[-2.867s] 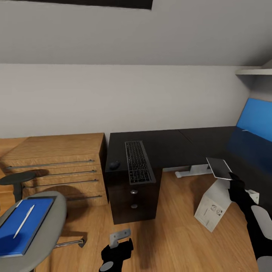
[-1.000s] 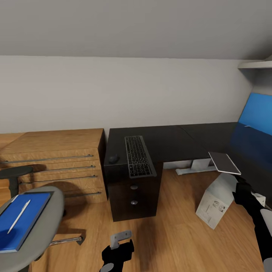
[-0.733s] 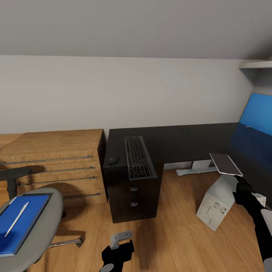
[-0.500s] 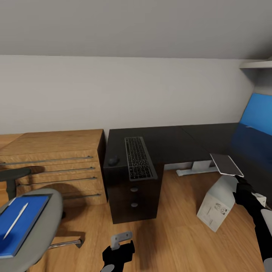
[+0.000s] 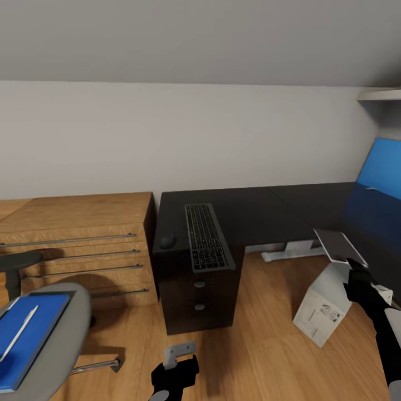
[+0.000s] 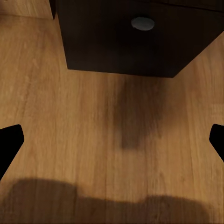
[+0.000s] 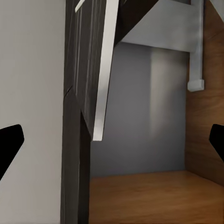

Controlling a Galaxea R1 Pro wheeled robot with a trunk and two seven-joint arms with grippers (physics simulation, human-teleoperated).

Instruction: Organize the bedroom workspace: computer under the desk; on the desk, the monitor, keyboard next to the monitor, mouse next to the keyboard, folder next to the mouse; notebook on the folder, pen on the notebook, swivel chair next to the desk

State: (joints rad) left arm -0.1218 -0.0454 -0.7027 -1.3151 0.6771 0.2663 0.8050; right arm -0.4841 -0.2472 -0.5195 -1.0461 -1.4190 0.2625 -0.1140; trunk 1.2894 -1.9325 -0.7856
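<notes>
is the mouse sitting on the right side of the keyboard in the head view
No, the mouse lies on the black desk to the left of the keyboard, toward the wooden dresser.

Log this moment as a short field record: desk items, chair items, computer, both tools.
keyboard: on the desk
mouse: on the desk, beside the keyboard
blue folder: on the swivel chair
pen: lying on the folder
computer: upright on the floor by the right tool
left tool: open, above the floor
right tool: open
</notes>
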